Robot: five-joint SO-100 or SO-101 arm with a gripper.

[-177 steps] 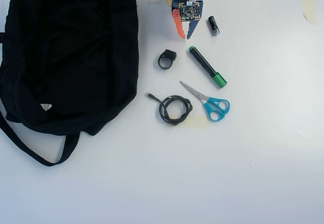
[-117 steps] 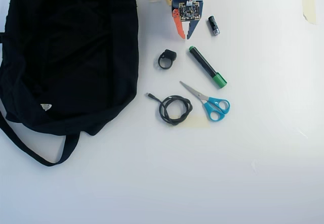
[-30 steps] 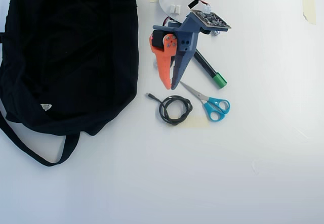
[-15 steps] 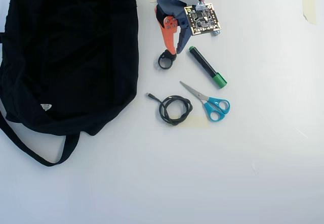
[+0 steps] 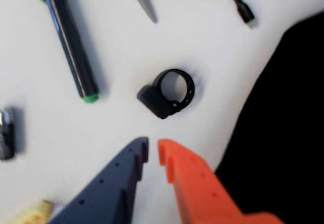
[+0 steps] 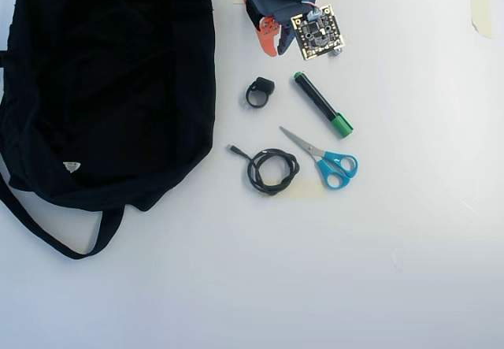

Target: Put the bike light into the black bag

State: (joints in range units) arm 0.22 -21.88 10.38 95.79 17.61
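A plain white tabletop [image 6: 409,231] is seen from overhead, with pieces of pale tape stuck to it near the upper edge; nothing of the room beyond is shown. The bike light [image 6: 259,91] lies on the bare surface, apart from the black bag [image 6: 110,81] spread across the left of that view, whose strap loops out below and whose small white tag carries marks too small to read. In the wrist view the gripper [image 5: 153,151], one finger dark, one orange, is held nearly closed just short of the bike light [image 5: 167,93], gripping nothing. A green-capped marker [image 6: 323,105], blue-handled scissors [image 6: 324,157] and a coiled cable [image 6: 271,169] lie nearby. No legible brand or writing is shown.
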